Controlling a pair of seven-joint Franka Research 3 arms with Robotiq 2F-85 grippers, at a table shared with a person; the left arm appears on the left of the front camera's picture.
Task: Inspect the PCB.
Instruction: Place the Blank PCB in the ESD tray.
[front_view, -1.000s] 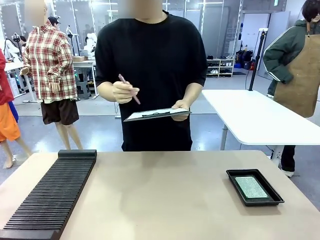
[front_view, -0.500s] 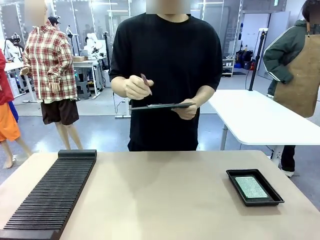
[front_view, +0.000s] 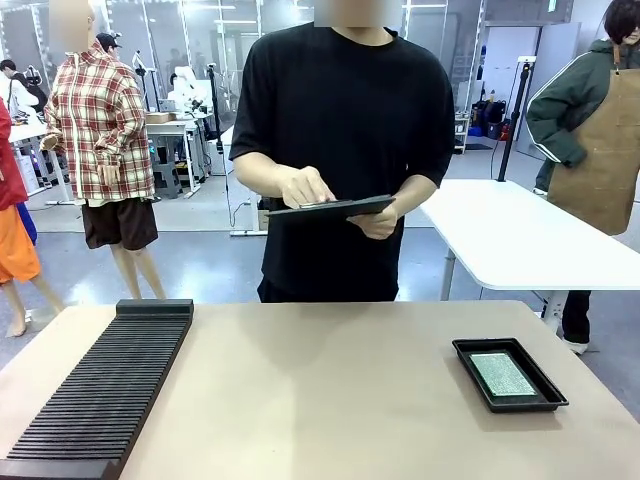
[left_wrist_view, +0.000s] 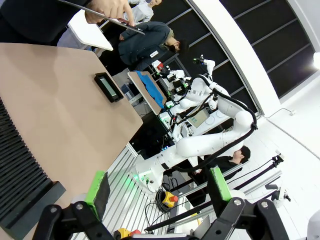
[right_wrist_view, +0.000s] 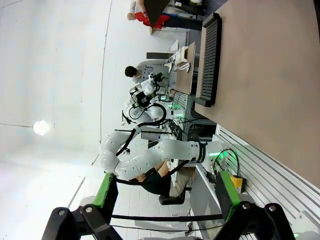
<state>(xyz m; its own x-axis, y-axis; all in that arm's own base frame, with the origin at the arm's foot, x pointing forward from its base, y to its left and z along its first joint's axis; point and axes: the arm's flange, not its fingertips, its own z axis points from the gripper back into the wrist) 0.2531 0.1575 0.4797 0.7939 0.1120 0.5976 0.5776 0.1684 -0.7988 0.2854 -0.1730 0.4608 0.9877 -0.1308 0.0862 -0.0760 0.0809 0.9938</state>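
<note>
The green speckled PCB (front_view: 502, 374) lies flat in a shallow black tray (front_view: 472, 362) at the table's right side; the tray with the PCB (left_wrist_view: 106, 84) is small and far off in the left wrist view. My left gripper (left_wrist_view: 157, 189) stands open, well off the table's edge, with nothing between its green pads. My right gripper (right_wrist_view: 164, 189) is open too, also clear of the table. Across the table a person holds a dark clipboard (front_view: 335, 209) in one hand and rests the other hand (front_view: 305, 187) on it.
A long black ribbed rack (front_view: 105, 385) runs along the table's left side, seen also as a rack (right_wrist_view: 210, 55) in the right wrist view. A white table (front_view: 520, 235) stands behind at the right, with another person beside it.
The person has shifted slightly right and lowered the pen hand onto the clipboard, which now tilts up toward them. The PCB and tray have not moved.
</note>
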